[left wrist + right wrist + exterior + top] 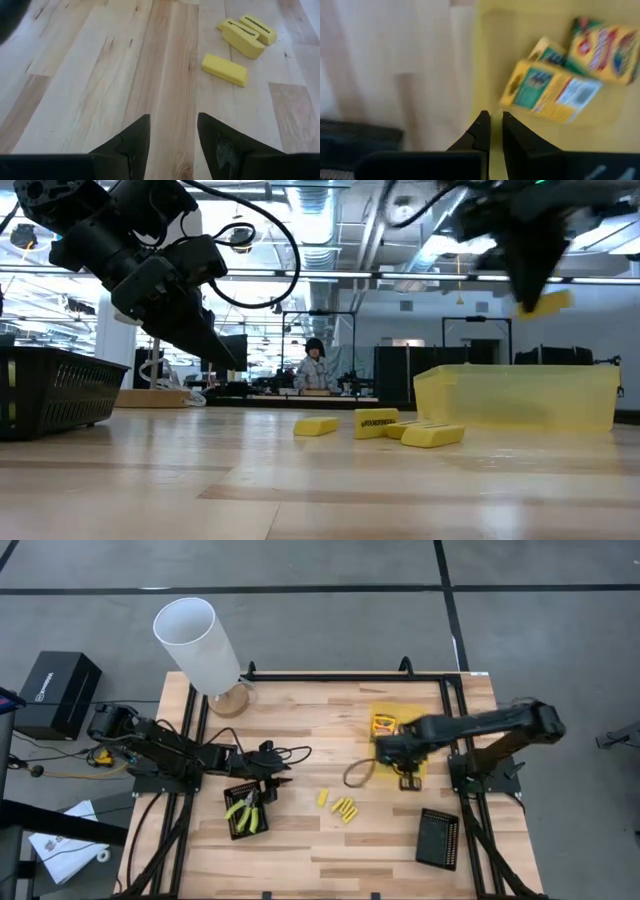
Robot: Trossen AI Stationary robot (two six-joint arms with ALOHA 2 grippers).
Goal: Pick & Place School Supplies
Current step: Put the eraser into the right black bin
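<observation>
The right gripper (405, 778) is hovering over the yellow tray (432, 748) at two o'clock, pinching a yellow stick (545, 303), while the left gripper (172, 137) is gaping empty near nine, pointing toward the sticks (343, 807) lying at center.

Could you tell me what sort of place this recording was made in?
Probably a robotics lab or workshop: a wooden table on a bare concrete floor, exposed ceiling ducts, and a person at benches behind.
</observation>
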